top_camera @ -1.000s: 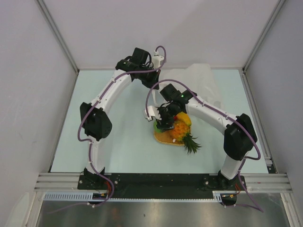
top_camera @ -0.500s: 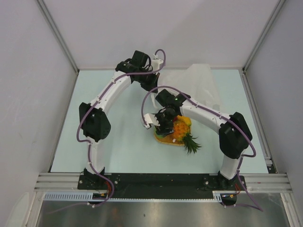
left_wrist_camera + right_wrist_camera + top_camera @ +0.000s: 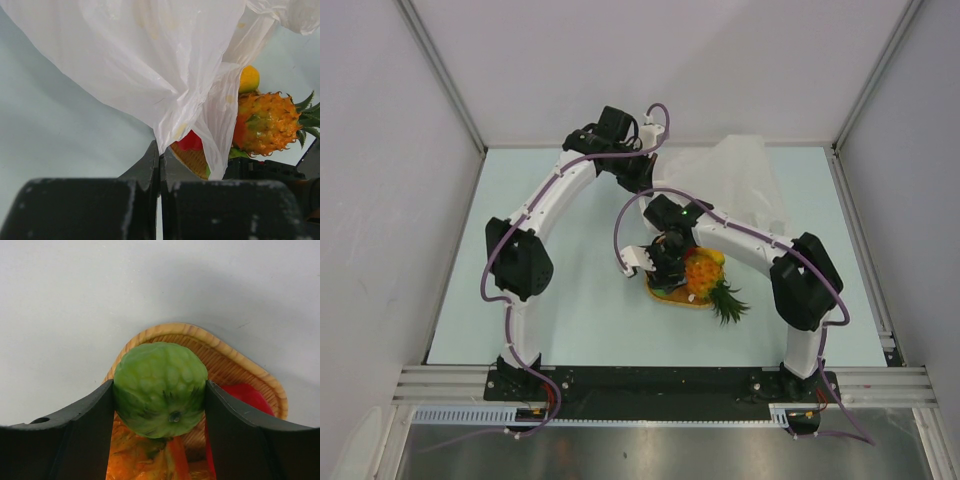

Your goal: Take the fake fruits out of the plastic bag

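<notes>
1. Between the jaws of my right pincer [image 3: 159,407] sits the green fruit [image 3: 159,375], clamped at its sides just above the woven tray [image 3: 235,360].
2. I would lower it onto the weave beside the red piece [image 3: 247,395], then part the jaws slowly so it cannot roll onto the desk [image 3: 75,300].
3. My left pincer [image 3: 160,157] is pinched together on the plastic bag [image 3: 150,65], holding it up. The pineapple [image 3: 262,122] lies outside it.

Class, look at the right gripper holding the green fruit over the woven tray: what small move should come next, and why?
Probably lower a little and open the jaws. The right gripper clamps the green fruit over the woven tray, where a red piece lies, so the fruit looks ready to be set down.
</notes>
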{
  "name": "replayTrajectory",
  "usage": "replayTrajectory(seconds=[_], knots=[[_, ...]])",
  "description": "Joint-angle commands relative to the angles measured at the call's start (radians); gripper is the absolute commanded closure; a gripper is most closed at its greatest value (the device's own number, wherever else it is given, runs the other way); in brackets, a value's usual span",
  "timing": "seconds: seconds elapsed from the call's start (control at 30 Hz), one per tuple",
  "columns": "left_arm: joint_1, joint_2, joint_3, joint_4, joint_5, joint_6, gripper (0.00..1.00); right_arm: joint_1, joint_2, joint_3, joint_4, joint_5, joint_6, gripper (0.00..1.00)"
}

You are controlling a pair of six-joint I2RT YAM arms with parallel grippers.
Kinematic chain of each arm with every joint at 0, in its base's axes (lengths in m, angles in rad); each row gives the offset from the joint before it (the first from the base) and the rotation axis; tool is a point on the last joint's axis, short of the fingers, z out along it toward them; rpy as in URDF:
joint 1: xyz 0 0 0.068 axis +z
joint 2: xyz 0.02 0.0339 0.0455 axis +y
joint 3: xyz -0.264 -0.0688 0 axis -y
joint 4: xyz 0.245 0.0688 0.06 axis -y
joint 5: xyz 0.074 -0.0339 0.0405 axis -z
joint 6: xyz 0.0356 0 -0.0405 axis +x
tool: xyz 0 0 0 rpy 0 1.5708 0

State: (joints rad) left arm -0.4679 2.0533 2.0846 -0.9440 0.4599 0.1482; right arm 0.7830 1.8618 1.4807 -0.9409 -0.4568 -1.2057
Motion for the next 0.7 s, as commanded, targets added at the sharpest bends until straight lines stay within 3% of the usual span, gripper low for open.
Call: replayTrajectory(seconds=[0.0,0.3,0.6,0.63,0.67], knots=[[0.006,-0.041,0.003,0.013,0.034,-0.004,1.0,0.004,0.017,0.006,-0.029,0.021,-0.018,0.45],[0.006,-0.028,0.003,0.011,0.048,-0.006,1.0,0.001,0.054,0.026,-0.072,0.027,-0.031,0.38],[0.006,-0.013,0.009,0.013,0.062,-0.009,1.0,-0.001,0.047,0.03,-0.064,0.038,-0.014,0.19],[0.006,-0.013,0.008,0.013,0.062,-0.009,1.0,-0.002,0.043,0.03,-0.062,0.04,-0.008,0.06],[0.006,-0.013,0.011,0.014,0.062,-0.009,1.0,-0.001,0.043,0.03,-0.058,0.038,-0.003,0.04]])
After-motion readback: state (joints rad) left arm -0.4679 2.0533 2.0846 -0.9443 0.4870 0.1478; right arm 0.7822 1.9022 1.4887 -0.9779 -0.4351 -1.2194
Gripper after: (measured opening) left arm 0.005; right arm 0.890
